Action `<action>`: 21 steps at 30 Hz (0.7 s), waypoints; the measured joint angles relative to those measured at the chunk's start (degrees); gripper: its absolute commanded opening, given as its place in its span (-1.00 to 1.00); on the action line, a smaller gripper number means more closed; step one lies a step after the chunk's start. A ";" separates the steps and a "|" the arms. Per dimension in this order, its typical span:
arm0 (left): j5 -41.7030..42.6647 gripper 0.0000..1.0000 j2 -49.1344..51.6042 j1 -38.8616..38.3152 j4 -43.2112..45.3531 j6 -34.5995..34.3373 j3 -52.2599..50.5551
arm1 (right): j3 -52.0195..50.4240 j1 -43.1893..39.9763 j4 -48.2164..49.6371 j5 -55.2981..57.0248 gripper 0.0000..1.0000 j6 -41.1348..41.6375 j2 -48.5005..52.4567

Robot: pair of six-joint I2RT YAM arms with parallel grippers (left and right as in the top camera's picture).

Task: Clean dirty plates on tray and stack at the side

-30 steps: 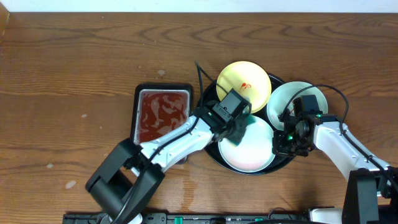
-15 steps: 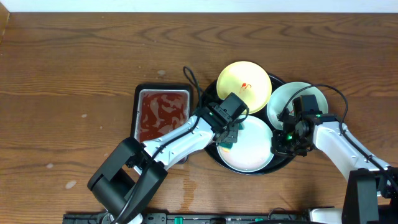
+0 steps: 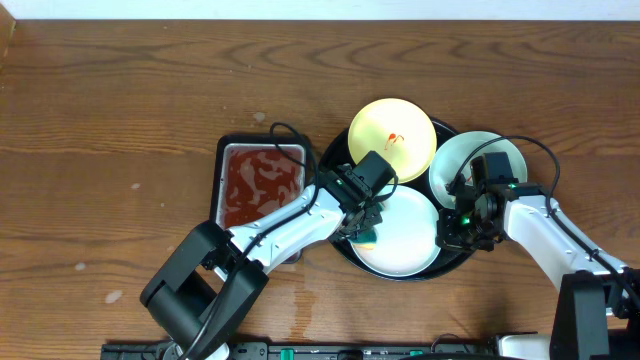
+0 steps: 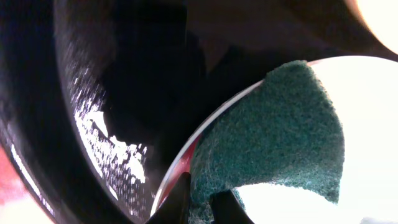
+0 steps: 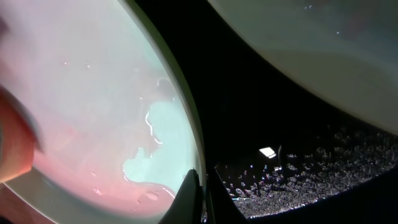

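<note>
**A:** What sits furthest left on the brown wooden desk (image 3: 120,120)?

**B:** A small rectangular metal tray of red liquid (image 3: 262,183), just beside the large round glossy black tray (image 3: 338,170). I take it to be no part of the job.

**A:** And the left end effector (image 4: 204,205)?

**B:** It is closed narrow on a dark green scouring pad (image 4: 273,137). The pad is pressed to the left rim of the front pale mint-white round plate (image 3: 410,240), which lies in the black tray nearest the robot. That rim shows a red tinge, so I judge the pad is there to wipe it.

**A:** The other plates?

**B:** The pale yellow round plate (image 3: 388,148) lies at the tray's far side and carries a small red smear (image 3: 397,137), so it looks uncleaned. The second mint-white plate (image 3: 468,158) is at the tray's right and reaches past its rim. Nothing is stacked at the side yet.

**A:** Why is the right end effector (image 5: 200,198) where it is?

**B:** Its fingers are pinched on the front plate's right rim, opposite the pad. Probably that stops the plate sliding under the scrubbing. A pinkish watery film (image 5: 93,168) lies inside that rim, so more wiping seems needed.
</note>
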 measured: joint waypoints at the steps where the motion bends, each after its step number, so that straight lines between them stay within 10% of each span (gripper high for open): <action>1: 0.33 -0.85 0.00 0.00 -0.28 -1.25 0.00 | 0.00 0.00 0.00 0.00 -0.97 0.00 0.00; 15: 4.85 -0.85 -0.02 0.07 -4.24 -14.67 0.22 | 0.00 0.00 0.02 0.13 -0.97 0.00 0.00; 21: 6.56 -0.85 -0.02 0.09 0.72 -9.62 -0.09 | 0.00 0.00 0.04 0.20 -0.98 0.00 0.00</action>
